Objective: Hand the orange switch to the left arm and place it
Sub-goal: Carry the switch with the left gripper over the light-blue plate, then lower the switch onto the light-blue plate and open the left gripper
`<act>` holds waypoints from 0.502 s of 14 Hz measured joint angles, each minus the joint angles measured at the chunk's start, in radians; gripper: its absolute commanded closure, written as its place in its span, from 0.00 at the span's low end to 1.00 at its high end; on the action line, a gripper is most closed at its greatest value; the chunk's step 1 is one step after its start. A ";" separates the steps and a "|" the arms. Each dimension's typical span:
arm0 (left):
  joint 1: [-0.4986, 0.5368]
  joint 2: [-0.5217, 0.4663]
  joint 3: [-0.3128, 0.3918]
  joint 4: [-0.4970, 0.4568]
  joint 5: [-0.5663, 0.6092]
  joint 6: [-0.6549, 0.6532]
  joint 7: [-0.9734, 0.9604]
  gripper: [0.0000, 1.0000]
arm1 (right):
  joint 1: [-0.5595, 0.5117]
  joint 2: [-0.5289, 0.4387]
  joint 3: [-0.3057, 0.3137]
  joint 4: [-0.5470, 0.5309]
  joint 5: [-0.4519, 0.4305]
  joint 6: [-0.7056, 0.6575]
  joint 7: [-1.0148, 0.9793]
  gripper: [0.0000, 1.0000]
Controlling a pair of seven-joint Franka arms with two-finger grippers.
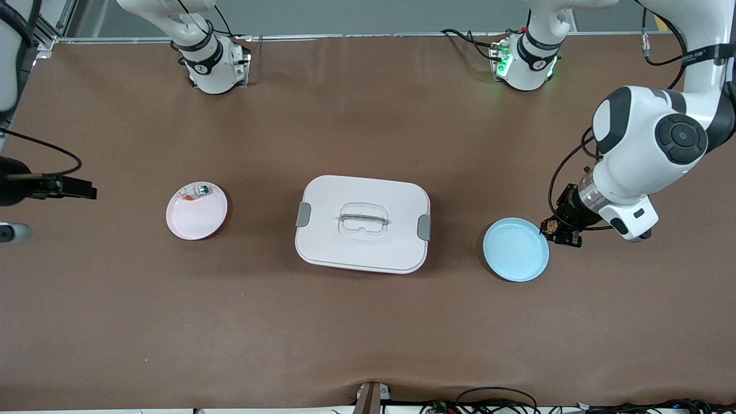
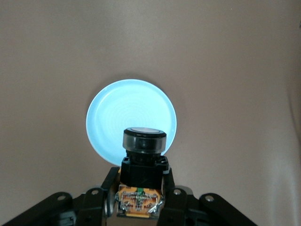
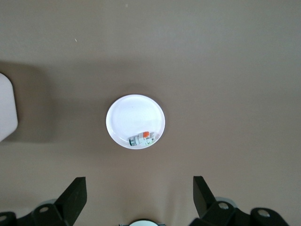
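My left gripper (image 1: pixel 560 231) is shut on the orange switch (image 1: pixel 550 226), a small black blocky part with an orange end. It holds the switch in the air at the rim of the blue plate (image 1: pixel 516 249), on the side toward the left arm's end of the table. In the left wrist view the switch (image 2: pixel 142 174) sits between the fingers, with the blue plate (image 2: pixel 127 113) below it. The white box (image 1: pixel 363 223) stands mid-table. My right gripper (image 3: pixel 139 197) is open and empty, high over the table beside the pink plate (image 3: pixel 135 121).
The pink plate (image 1: pixel 196 214) lies toward the right arm's end and holds a small white piece with a green cap (image 1: pixel 198 191). The box's corner (image 3: pixel 7 113) shows in the right wrist view. Cables run along the table's edge nearest the front camera.
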 measured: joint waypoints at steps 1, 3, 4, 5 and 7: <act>0.001 -0.002 0.009 -0.034 -0.001 0.046 0.010 1.00 | 0.000 -0.013 0.001 0.000 0.000 0.000 0.000 0.00; 0.006 -0.008 0.019 -0.104 -0.002 0.131 0.024 1.00 | 0.000 -0.028 0.002 0.000 0.001 0.003 0.000 0.00; 0.006 -0.009 0.019 -0.135 -0.002 0.164 0.027 1.00 | 0.000 -0.032 0.005 -0.001 0.002 0.004 0.000 0.00; 0.005 -0.008 0.019 -0.161 -0.002 0.184 0.027 1.00 | 0.000 -0.037 0.007 -0.005 0.002 0.006 0.000 0.00; -0.004 0.003 0.019 -0.192 -0.002 0.202 0.025 1.00 | 0.000 -0.063 0.007 -0.050 0.002 0.038 0.000 0.00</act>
